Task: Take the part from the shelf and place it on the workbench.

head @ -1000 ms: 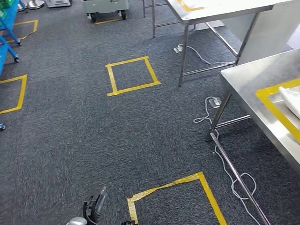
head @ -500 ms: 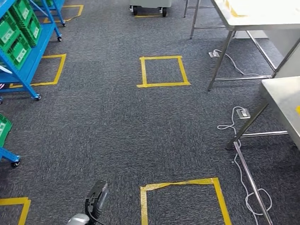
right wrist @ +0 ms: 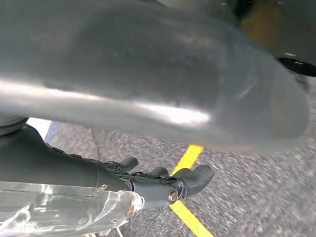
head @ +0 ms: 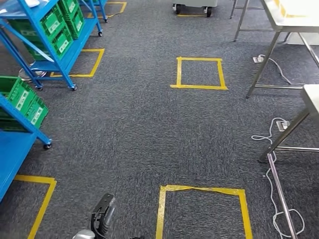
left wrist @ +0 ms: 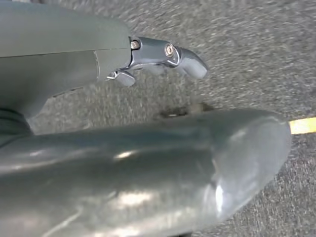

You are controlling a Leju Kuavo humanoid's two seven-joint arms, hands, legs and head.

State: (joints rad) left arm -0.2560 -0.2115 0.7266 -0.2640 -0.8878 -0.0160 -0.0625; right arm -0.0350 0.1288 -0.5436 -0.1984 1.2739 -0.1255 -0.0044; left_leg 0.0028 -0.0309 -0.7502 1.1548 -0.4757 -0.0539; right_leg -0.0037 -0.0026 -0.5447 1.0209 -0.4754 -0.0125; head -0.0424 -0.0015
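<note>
While both arms hang over carpet, left hand [left wrist: 168, 54] is empty with fingers apart; right hand [right wrist: 164, 185] is empty too.

Even, bright overhead light across the grey carpet [head: 124, 129] in the head view — soft shadows only under the blue shelf [head: 56, 35]. The steel table [head: 293, 12] at the far right blows out to white glare. Both wrist views are smeared; the left hand [left wrist: 141, 163] and right hand [right wrist: 149, 74] loom out of focus, streaked with highlights.
</note>
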